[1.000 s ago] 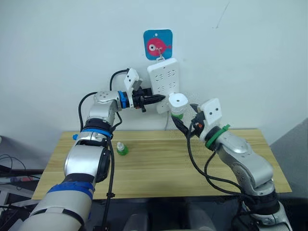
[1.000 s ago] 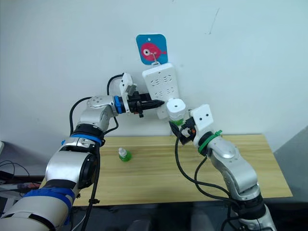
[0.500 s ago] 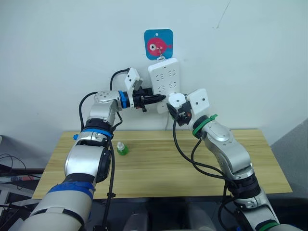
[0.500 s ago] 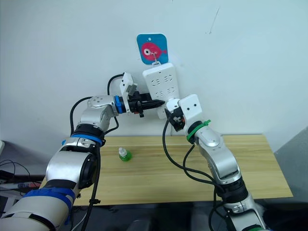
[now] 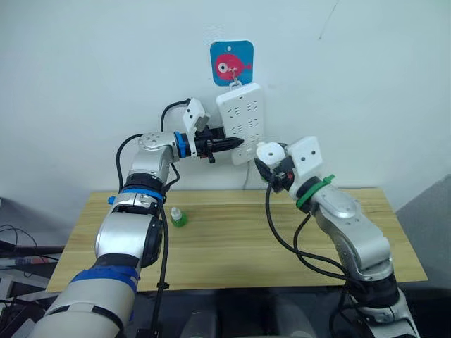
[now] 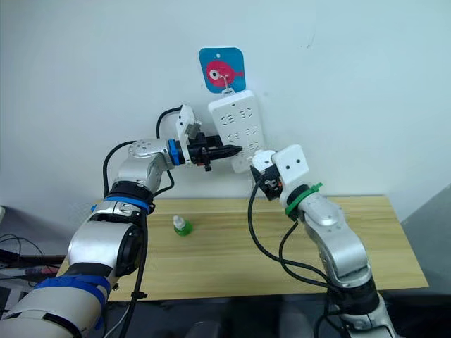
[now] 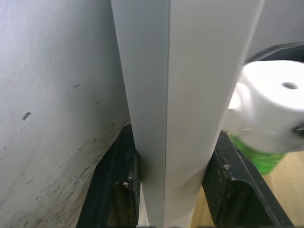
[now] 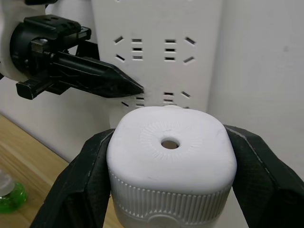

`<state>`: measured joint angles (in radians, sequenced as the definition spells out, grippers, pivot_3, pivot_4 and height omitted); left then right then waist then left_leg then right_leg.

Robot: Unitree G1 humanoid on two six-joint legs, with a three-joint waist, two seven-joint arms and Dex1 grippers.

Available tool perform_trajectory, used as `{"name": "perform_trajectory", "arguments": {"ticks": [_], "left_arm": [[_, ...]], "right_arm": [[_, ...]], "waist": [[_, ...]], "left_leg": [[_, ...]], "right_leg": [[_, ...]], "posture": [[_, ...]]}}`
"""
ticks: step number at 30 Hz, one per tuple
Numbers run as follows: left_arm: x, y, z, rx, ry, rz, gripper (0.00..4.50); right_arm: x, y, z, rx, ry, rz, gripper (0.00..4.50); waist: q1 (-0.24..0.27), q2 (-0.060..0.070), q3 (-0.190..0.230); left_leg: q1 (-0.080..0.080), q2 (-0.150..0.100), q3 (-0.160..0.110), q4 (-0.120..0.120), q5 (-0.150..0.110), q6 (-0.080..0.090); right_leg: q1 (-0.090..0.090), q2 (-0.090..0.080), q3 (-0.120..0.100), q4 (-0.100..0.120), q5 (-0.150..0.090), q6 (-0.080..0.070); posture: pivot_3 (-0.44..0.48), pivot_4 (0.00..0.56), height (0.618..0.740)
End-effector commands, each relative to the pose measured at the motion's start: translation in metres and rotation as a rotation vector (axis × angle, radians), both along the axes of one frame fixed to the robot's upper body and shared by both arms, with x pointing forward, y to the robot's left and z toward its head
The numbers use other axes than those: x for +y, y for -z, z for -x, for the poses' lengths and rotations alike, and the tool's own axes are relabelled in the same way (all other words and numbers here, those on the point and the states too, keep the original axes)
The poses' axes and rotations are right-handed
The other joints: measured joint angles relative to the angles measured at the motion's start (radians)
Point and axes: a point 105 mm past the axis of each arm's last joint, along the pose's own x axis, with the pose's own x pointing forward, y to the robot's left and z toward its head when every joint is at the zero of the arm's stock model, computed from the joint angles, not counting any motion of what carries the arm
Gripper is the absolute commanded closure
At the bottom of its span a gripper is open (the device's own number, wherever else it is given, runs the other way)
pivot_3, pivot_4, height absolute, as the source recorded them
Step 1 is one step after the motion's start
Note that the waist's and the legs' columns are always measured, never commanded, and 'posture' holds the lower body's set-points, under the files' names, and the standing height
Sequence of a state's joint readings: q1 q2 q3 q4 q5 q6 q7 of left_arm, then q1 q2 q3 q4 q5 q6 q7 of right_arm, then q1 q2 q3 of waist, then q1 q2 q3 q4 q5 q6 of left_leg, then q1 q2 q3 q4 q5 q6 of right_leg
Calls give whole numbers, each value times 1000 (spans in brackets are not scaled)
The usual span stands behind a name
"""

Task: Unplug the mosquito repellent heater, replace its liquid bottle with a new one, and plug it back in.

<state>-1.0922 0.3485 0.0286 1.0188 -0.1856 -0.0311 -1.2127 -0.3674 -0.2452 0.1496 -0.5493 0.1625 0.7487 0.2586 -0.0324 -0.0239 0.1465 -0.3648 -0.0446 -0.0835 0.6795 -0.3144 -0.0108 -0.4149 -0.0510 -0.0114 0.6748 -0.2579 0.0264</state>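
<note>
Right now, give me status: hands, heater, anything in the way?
Left hand clamped on power strip edge. Right hand shut on heater, close in front of strip. One green bottle on table. No obstruction seen.

Lab-type room: bare wall (image 5: 84, 70), wooden bench (image 5: 225, 246)

Silver arms, black cables (blue, green bands)

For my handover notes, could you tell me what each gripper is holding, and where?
Left gripper clamps the power strip by its edge; right gripper holds the mosquito repellent heater by its sides.
</note>
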Motion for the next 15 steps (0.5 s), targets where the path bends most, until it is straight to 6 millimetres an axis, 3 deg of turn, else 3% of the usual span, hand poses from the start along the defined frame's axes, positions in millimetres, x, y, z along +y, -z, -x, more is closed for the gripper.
{"name": "perform_trajectory", "arguments": {"ticks": [1,3,13,15], "left_arm": [[6,-10,-3,-56,-39,-15,3151],[8,-10,-4,-56,-45,-12,3151],[38,0,-3,-44,-144,7,208],[45,2,0,-50,-166,6,20]], "right_arm": [[-1,-17,11,-42,-36,-35,1480],[-3,-15,11,-33,-36,-32,1480],[-21,-5,0,0,-2,-132,1480],[-24,-4,-2,1,4,-148,1480]], "waist": [[0,0,1],[0,0,1],[-1,0,1],[-3,0,1]], "left_leg": [[0,1,0,0,0,0],[1,1,-1,0,0,0],[1,1,0,0,1,-2],[1,2,1,0,2,-3]], "right_leg": [[0,1,0,1,0,0],[0,1,0,3,0,0],[-2,1,1,5,0,0],[-2,1,1,5,0,0]], "posture": [[-44,158,740],[-43,156,740],[-25,145,740],[-17,140,740]]}}
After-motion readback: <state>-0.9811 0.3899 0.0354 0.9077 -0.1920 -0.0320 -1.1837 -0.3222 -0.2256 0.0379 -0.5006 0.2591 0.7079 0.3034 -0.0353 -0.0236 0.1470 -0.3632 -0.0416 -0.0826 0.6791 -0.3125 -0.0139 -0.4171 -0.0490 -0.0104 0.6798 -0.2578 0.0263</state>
